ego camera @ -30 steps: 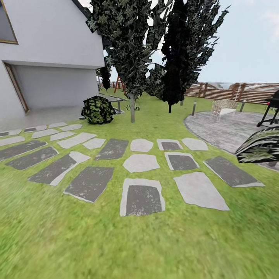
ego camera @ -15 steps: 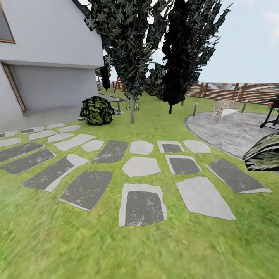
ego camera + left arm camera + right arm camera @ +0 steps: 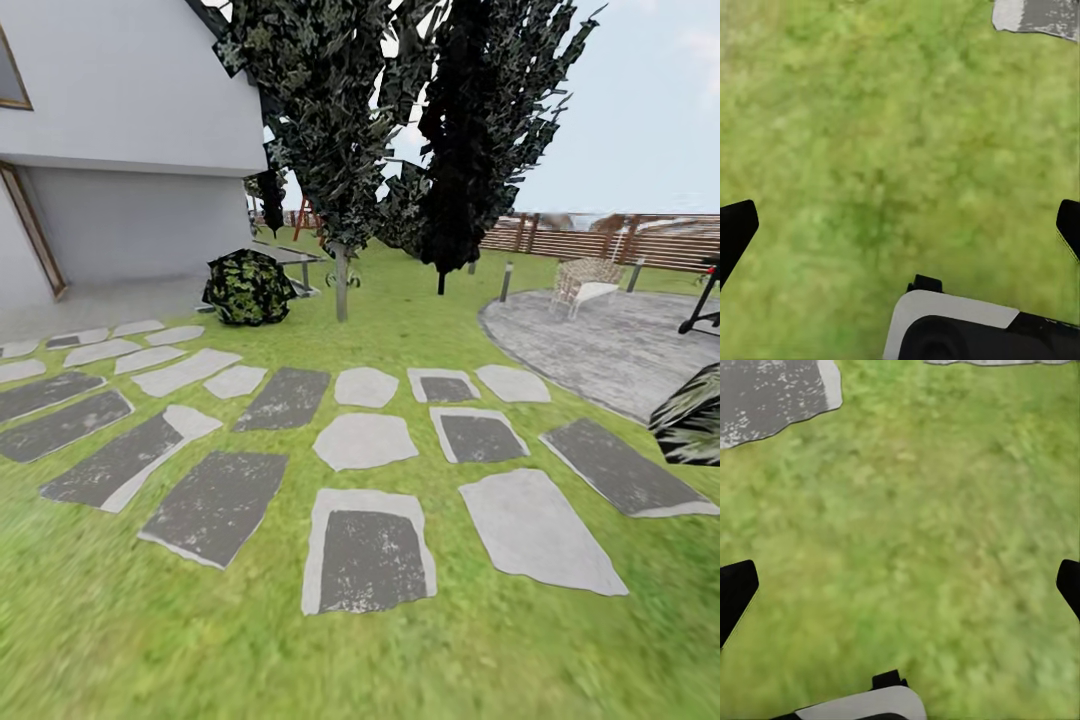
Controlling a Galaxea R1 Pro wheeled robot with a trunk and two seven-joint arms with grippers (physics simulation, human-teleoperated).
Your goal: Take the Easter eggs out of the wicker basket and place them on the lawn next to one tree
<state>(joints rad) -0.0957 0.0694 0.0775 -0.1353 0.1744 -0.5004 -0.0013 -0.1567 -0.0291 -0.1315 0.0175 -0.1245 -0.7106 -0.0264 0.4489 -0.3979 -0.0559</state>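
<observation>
Stepping stones point(image 3: 365, 440) lie in rows across the middle of the lawn point(image 3: 360, 650), with open grass in front of them. Behind the stones stands a tree point(image 3: 340, 283); a bush point(image 3: 248, 288) sits just to its left, and the house point(image 3: 120, 150) occupies the far left corner. A second tree point(image 3: 440, 270) stands behind and to the right. The patio point(image 3: 610, 340) lies at the lawn's right edge, carrying a chair point(image 3: 585, 280). A fence point(image 3: 610, 240) runs along the far edge, behind the patio.

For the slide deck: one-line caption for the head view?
Stepping stones cross the lawn toward a pale-trunked tree beside the house.
</observation>
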